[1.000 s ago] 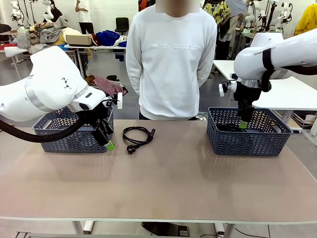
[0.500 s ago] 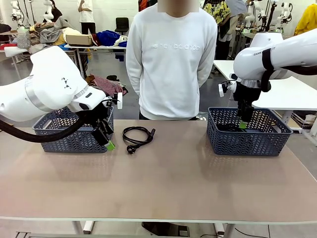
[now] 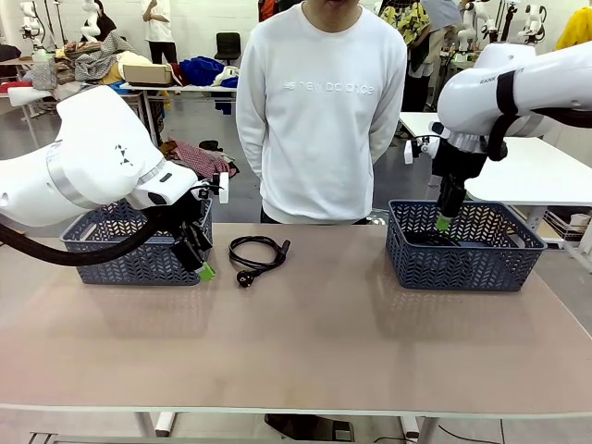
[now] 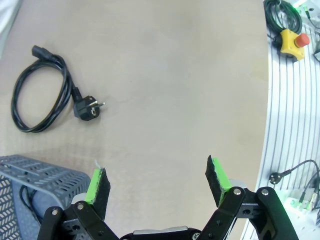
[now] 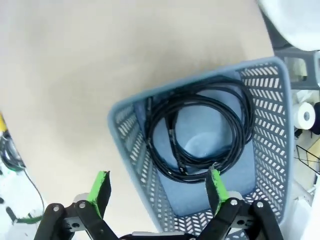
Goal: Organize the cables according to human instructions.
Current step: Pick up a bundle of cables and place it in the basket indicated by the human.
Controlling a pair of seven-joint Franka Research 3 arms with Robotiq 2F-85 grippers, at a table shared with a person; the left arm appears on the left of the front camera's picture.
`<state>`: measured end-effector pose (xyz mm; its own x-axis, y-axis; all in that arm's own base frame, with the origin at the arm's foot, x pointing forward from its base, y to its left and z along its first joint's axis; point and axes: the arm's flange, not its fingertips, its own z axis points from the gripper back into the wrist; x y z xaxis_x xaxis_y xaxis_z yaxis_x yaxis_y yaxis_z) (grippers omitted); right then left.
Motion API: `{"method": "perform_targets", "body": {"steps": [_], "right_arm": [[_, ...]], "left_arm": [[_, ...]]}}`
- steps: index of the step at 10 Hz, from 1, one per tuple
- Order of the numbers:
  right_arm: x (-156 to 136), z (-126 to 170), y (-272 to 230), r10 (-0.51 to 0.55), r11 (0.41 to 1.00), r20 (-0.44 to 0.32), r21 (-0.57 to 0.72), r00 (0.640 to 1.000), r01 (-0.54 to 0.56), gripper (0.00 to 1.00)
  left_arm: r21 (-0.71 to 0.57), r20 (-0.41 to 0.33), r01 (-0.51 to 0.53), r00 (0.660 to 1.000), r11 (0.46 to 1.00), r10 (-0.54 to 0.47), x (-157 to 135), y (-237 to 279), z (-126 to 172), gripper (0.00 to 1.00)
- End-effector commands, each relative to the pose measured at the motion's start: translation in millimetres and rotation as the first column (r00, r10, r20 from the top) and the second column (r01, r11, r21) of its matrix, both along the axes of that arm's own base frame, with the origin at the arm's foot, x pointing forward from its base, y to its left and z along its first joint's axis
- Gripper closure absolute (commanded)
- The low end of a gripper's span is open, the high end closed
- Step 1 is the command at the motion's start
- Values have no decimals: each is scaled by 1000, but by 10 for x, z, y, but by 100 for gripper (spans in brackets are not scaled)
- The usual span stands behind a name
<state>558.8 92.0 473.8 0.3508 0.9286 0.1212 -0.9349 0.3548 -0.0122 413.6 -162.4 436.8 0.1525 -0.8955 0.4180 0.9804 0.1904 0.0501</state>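
At the left end of the bench (image 3: pixel 324 342) we see a grey-blue lattice basket (image 3: pixel 129 264). The left jaws hang at its right end, spread wide with nothing between the green pads (image 4: pixel 96 184). In the left wrist view a bit of black cord (image 4: pixel 24 200) shows through that basket's wall; how much lies inside we cannot tell. Beyond the bench's edge in that same view, a yellow emergency-stop button (image 4: pixel 291 41) sits on a metal rail.

Just right of the basket, a black power cable (image 3: pixel 257 252) lies on the open bench in a loose coil. Its round plug (image 4: pixel 87 109) is on the near side, and its other end points toward the person (image 3: pixel 319 111) in a white sweatshirt at the far edge. Nothing lies between the left jaws and this cable.

Toward the right, a second lattice basket (image 3: pixel 462 264) holds thin black cable (image 5: pixel 200 135) wound in several loops; we cannot count the cords. The right jaws hover above this basket, wide open and empty.
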Motion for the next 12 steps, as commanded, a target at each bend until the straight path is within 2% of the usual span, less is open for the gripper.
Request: {"method": "perform_targets", "body": {"steps": [1, 4, 6, 9, 12], "right_arm": [[-358, 17, 96, -52, 996, 17, 76, 999, 50, 0], [-706, -25, 274, -51, 985, 50, 167, 997, 42, 0], [-893, -96, 378, -57, 972, 45, 233, 997, 45, 0], [-1034, -158, 464, -23, 957, 38, 290, 999, 11, 0], [-1061, -175, 515, -11, 957, 14, 290, 1000, 7, 0]], "left_arm": [[-11, 2, -13, 1000, 1000, 13, -9, 16, 1, 0], [-11, 2, -13, 1000, 1000, 13, -9, 16, 1, 0], [-11, 2, -13, 1000, 1000, 13, -9, 16, 1, 0], [-11, 2, -13, 1000, 1000, 13, -9, 16, 1, 0], [-11, 2, -13, 1000, 1000, 13, -9, 16, 1, 0]]}}
